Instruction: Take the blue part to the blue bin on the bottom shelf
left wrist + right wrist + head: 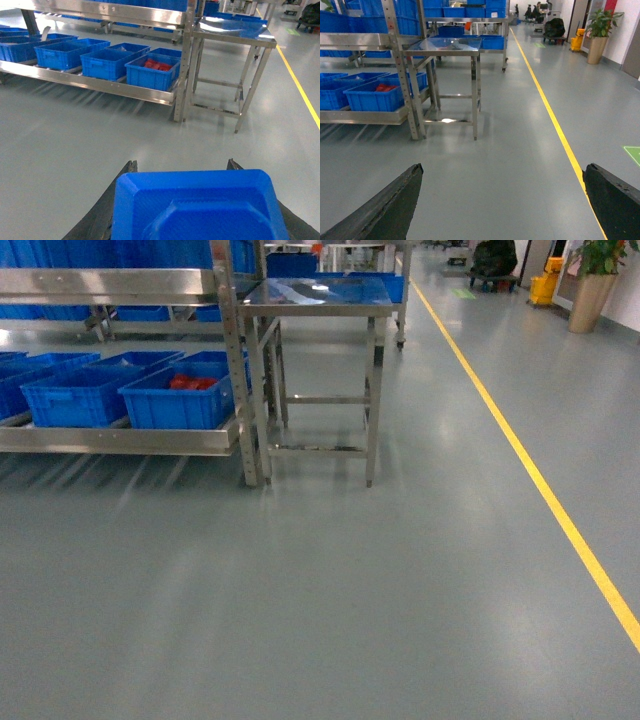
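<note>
Glossy blue plastic part (200, 205) sits clamped in the left gripper (182, 200); the right gripper (502, 200) gapes, empty. Approach the silver stainless-steel bottom shelf (120, 438) squarely, then release over a blue bin (80, 395).

We take the rack's corner post (238, 390) as landmark; left of it the bottom shelf (120, 438) is packed with blue bins (70, 395) side by side, nearest one holding red parts (192, 383); access only from above, under the upper steel level (110, 285); right of the post, nearly touching, a steel table (318, 298) whose legs and crossbars block that side; floor (350, 590) ahead of the post lies open out to the yellow line (540, 485).
</note>
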